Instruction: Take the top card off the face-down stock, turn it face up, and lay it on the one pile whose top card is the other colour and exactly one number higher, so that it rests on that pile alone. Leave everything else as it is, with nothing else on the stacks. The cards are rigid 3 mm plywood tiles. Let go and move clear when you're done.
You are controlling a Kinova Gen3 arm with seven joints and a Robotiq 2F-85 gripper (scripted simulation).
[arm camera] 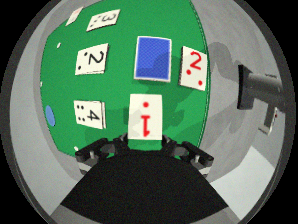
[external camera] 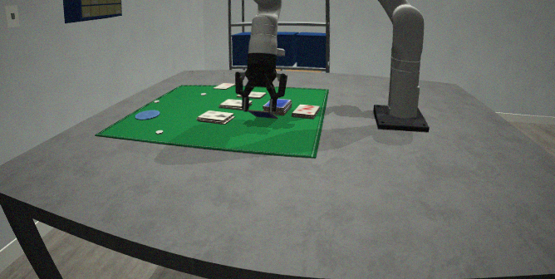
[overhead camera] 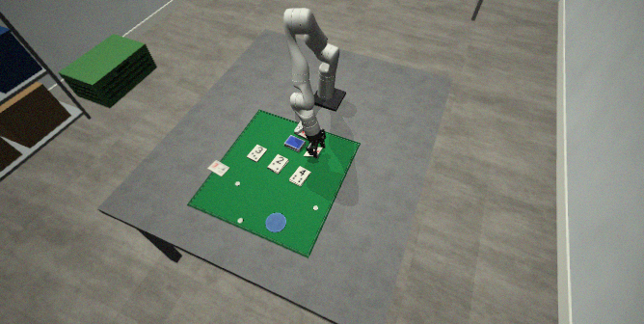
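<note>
The red 1 card is face up in the wrist view. In the exterior view it is tilted, with its blue back showing, low over the mat. My gripper is shut on its side edges near one end. The blue-backed stock is beside it. The black 2 pile, black 3 pile and black 4 pile form a row. Whether the held card's low edge touches the mat is unclear.
A red 2 pile lies beside the stock. A loose red card lies across the edge of the green mat. A blue disc and several small white discs lie on the mat.
</note>
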